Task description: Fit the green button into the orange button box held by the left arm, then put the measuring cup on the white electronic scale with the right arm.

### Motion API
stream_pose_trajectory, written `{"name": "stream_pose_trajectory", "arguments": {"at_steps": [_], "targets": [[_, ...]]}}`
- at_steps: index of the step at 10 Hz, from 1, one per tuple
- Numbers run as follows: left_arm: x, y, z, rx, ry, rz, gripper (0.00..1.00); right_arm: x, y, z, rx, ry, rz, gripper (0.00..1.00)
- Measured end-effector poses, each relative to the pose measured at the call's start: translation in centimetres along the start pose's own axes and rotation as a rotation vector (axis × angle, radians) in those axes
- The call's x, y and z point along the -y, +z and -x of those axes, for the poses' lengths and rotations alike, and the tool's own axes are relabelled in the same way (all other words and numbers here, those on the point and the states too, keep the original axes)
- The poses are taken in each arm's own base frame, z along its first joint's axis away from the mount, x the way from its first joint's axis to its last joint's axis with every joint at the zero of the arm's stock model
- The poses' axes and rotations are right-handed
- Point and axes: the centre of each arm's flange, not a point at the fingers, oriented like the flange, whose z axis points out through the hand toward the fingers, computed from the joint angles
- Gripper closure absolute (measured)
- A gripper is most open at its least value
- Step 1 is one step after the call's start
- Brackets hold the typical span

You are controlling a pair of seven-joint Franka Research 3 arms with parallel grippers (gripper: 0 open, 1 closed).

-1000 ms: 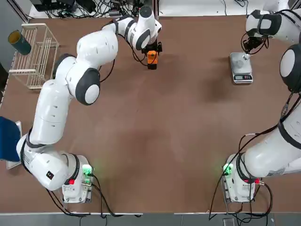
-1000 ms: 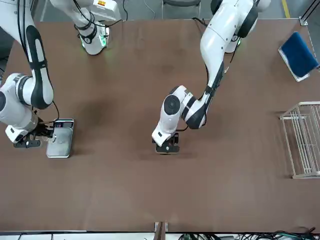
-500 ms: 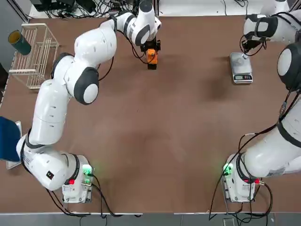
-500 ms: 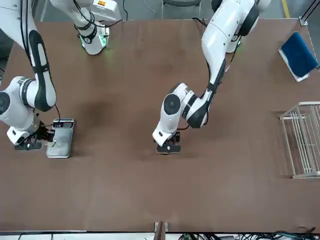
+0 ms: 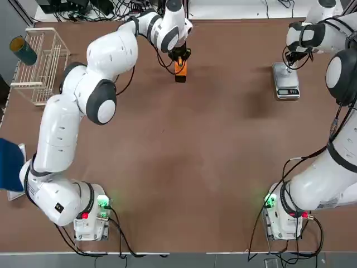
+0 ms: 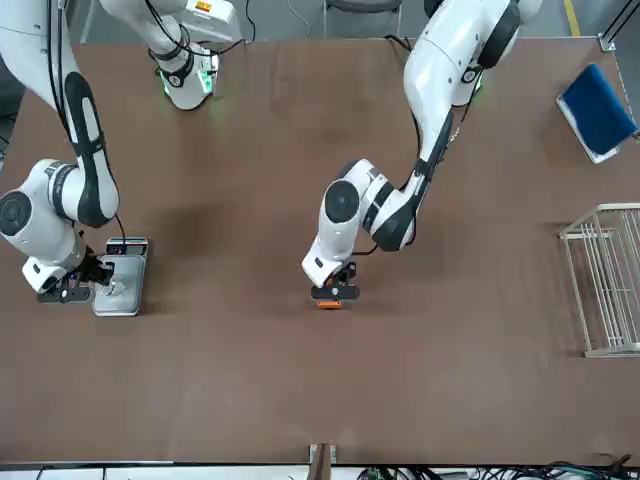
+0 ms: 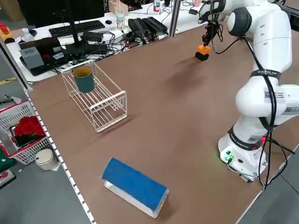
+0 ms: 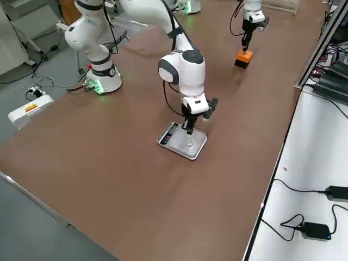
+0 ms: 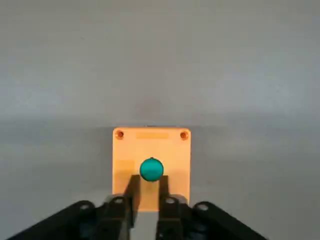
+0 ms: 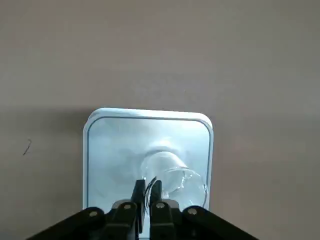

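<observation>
Pinching the measuring cup [image 10: 172, 177] over the white electronic scale [image 10: 107, 150], right fingers [image 10: 138, 192] stay closed; left fingers [image 9: 132, 187] narrowed above green button [image 9: 151, 169].

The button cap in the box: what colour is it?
Green, with a bluish tint. The button in the orange box shows best in the left wrist view.

left end effector [image 9: 146, 196] fingers narrowed, pointing down, right end effector [image 10: 147, 194] pinched shut
</observation>
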Motion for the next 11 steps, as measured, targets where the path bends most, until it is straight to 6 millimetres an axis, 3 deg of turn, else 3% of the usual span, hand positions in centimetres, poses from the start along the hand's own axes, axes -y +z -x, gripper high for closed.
{"name": "stream_pose_trajectory", "arguments": {"at_steps": [1, 6, 8, 9, 11], "targets": [[-0.1, 0.0, 0.1, 0.000, 0.001, 0.000, 0.99, 0.1, 0.1, 0.0, 0.000, -0.001, 0.001, 0.91], [0.0, 0.1, -0.2, -0.015, -0.002, 0.010, 0.99, 0.6, 0.8, 0.0, 0.008, -0.010, 0.001, 0.89], [0.1, 0.6, -0.4, -0.030, -0.004, 0.022, 0.99, 0.7, 0.8, 0.0, 0.008, -0.011, 0.001, 0.80], [0.1, 1.0, -0.5, -0.034, -0.004, 0.027, 0.99, 0.7, 0.8, 0.0, 0.008, -0.011, 0.000, 0.66], [0.1, 1.4, -0.4, -0.034, -0.004, 0.027, 0.99, 0.7, 0.8, -0.1, 0.008, -0.012, 0.000, 0.59]]}}
